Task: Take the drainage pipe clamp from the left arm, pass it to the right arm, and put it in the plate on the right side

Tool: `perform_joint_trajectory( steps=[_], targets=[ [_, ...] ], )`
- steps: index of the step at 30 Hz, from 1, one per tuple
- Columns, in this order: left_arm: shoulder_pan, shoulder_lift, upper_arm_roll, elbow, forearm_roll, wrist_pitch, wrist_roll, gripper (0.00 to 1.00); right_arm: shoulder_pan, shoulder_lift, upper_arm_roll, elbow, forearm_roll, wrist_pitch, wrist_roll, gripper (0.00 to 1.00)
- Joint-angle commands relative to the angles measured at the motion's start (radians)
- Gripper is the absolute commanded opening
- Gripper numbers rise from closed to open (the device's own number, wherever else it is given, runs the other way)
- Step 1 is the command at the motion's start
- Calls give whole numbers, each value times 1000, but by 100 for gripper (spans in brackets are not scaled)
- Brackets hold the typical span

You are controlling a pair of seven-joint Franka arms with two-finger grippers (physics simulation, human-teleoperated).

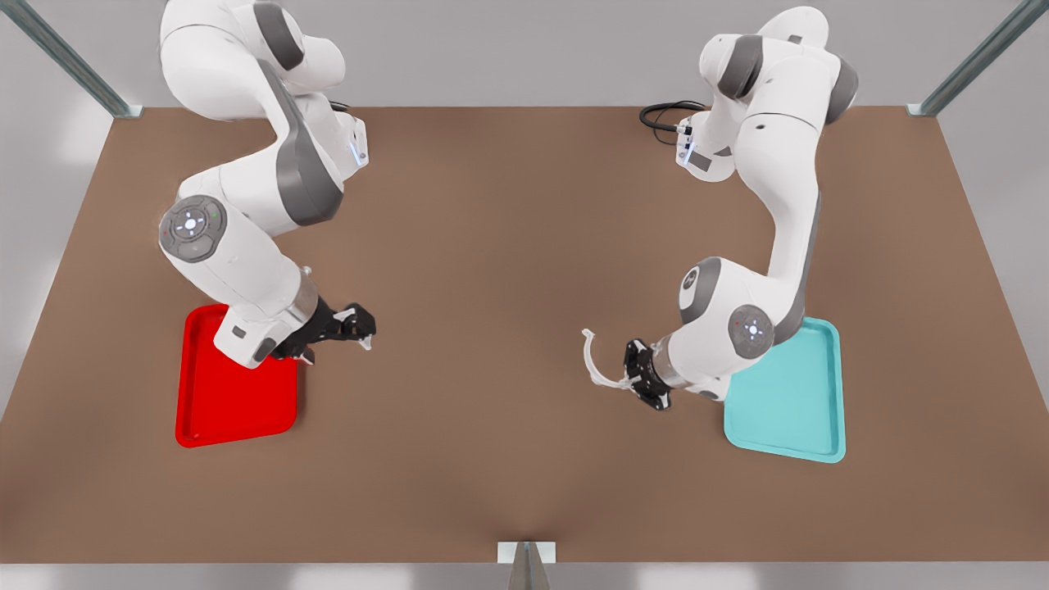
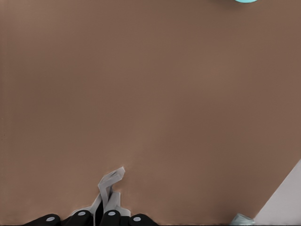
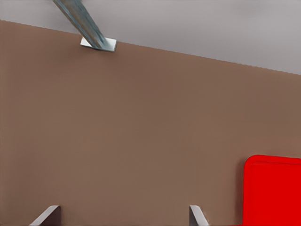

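Left hand [image 1: 629, 378] grips clamp [image 1: 593, 360]; right hand [image 1: 361, 326] open.

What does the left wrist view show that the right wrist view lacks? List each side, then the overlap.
Left wrist view: the left pincer shut on the white drainage pipe clamp, and an edge of the teal tray. Right wrist view: the right pincer with fingers spread and nothing between them, a corner of the red plate, a metal frame post and the grey wall. Both: the brown table.
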Motion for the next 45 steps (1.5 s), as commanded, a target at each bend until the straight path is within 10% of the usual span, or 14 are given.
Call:
perform_joint_trajectory(
  steps=[1,9,35,39,44,45],
  targets=[
    [-32,2,-32,7,-11,93,-916,21,47,50,0,49,5,37,326,100],
    [-239,53,-17,13,-4,431,-1211,21,171,31,0,-73,-44,24,406,100],
    [-261,81,-22,11,-9,435,-1219,21,155,100,55,-170,-42,198,247,100],
    [-259,81,-22,11,-9,434,-1219,21,147,100,55,-170,-42,205,247,58],
    [-261,81,-20,11,-8,435,-1216,21,148,100,55,-187,-47,217,247,39],
    [-261,81,-22,13,-3,435,-1173,99,148,100,55,-187,-47,218,247,22]
  ],
)
